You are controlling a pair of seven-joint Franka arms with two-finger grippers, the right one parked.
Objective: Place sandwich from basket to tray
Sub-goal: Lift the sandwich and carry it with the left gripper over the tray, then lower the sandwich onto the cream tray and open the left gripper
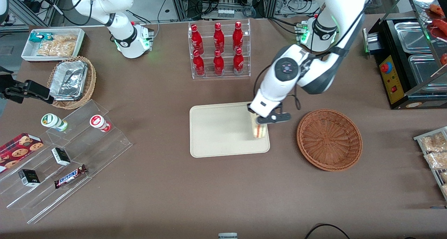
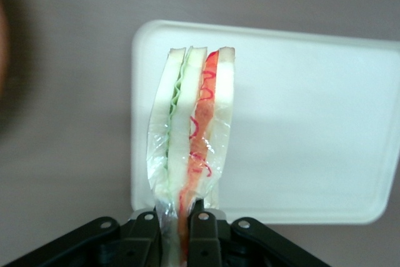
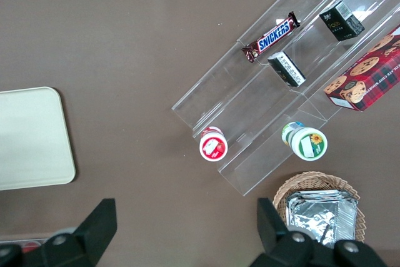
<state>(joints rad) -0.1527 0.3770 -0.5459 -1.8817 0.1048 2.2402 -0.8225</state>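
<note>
A: What covers the most ground?

B: The brown tabletop [image 1: 223, 197]. On it, at the middle, lies the tray [image 1: 220, 134], flat and cream. Just beside it, toward the working arm's end, sits the basket [image 1: 329, 139], with nothing inside.

A: And the arm?

B: The left arm [image 1: 297, 71] reaches down over the tray's edge nearest the basket. Its jaws [image 1: 262, 122] are clenched on the sandwich [image 1: 259, 130].

A: How is the sandwich held?

B: By one end. In the wrist view the fingers [image 2: 201, 229] pinch its wrapped tip, and the wedge hangs away from them, over the tray's basket side. You can see the bread layers edge-on, green filling on one side, red on the other, all inside clear film.

A: Is it touching the tray?

B: I cannot tell. In the front view it stands upright at the tray's edge on the basket's side, inside the rim.

A: Anything else about?

B: Farther from the front camera than the tray, a clear rack [image 1: 219, 50] holds six red bottles. Toward the parked arm's end there is a tan basket of foil containers [image 1: 71, 81] and stepped clear shelves [image 1: 66, 158] carrying a Snickers bar [image 1: 71, 176].
</note>
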